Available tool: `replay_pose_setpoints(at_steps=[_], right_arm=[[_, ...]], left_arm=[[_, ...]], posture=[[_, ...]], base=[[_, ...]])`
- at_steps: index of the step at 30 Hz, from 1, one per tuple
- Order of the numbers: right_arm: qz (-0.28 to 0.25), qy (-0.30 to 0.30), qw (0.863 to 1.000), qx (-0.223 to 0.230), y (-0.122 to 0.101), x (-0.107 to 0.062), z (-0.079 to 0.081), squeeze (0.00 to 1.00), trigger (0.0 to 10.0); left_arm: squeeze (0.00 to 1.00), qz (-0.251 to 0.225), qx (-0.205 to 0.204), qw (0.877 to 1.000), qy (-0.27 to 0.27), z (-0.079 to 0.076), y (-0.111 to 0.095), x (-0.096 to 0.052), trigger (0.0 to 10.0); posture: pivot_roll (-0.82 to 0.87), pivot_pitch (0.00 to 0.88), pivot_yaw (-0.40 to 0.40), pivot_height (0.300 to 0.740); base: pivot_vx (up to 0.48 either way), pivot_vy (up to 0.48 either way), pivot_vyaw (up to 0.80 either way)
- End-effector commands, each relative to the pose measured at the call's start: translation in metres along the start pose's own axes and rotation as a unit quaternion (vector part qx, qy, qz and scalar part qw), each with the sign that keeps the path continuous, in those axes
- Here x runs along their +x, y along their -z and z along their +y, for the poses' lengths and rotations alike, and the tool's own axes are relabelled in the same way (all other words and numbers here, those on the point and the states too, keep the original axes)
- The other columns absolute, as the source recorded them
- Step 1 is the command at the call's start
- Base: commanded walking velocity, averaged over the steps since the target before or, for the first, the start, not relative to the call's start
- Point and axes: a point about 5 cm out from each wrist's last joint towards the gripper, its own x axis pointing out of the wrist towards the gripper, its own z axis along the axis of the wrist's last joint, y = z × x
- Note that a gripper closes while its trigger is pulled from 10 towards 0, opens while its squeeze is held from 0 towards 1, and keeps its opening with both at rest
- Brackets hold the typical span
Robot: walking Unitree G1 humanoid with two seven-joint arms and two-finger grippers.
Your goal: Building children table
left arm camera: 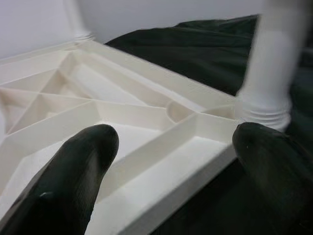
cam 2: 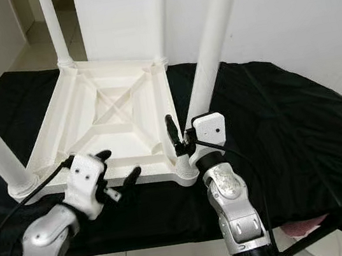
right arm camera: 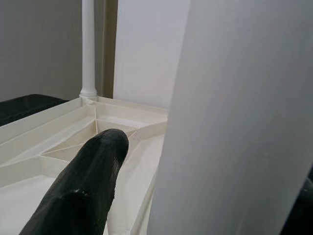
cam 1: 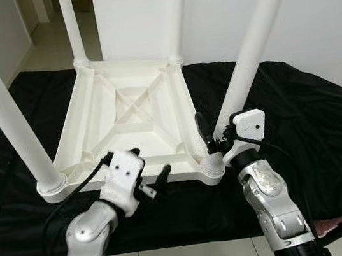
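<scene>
At the centre of the frame an upturned white children table lies on a surface draped in black cloth, four legs pointing up. Low and right of centre, the right pincer is open around the near right leg just above its socket. Lower left, the left pincer is spread across the table's near edge.

Soft, even daylight filled my head views, sharp and without glare, while close up my black fingertips and the white leg were blurred.
</scene>
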Motion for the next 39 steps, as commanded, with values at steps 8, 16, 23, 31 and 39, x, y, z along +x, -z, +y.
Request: replay_pose_setpoints(at_steps=[8,16,23,31,39], right_arm=[[-0.014,0.036,0.999,0.000,-0.012,0.001,-0.006,0.00,10.0],[-0.020,0.042,0.999,-0.002,-0.016,0.000,-0.006,0.00,10.0],[-0.017,0.049,0.999,-0.008,-0.017,0.000,-0.007,0.00,10.0],[-0.019,0.056,0.998,-0.011,-0.019,0.001,-0.008,0.00,10.0],[-0.007,0.054,0.998,-0.005,-0.016,-0.001,-0.007,0.00,10.0]], left_arm=[[0.00,-0.026,-0.016,0.994,0.106,-0.016,-0.015,-0.009,10.0],[0.00,-0.026,-0.048,0.988,0.141,-0.027,-0.018,-0.010,10.0],[0.00,-0.019,-0.051,0.986,0.155,-0.031,-0.017,-0.012,10.0],[0.00,-0.018,-0.052,0.985,0.162,-0.032,-0.020,-0.012,10.0],[0.00,-0.015,-0.058,0.984,0.167,-0.035,-0.022,-0.012,10.0]], posture=[[0.03,0.000,-0.118,0.740],[0.02,0.000,-0.116,0.740],[0.03,0.000,-0.117,0.740],[0.03,0.000,-0.120,0.740],[0.02,0.000,-0.119,0.740]], base=[[0.000,0.000,0.00],[0.000,0.000,0.00],[0.000,0.000,0.00],[0.000,0.000,0.00],[0.000,0.000,0.00]])
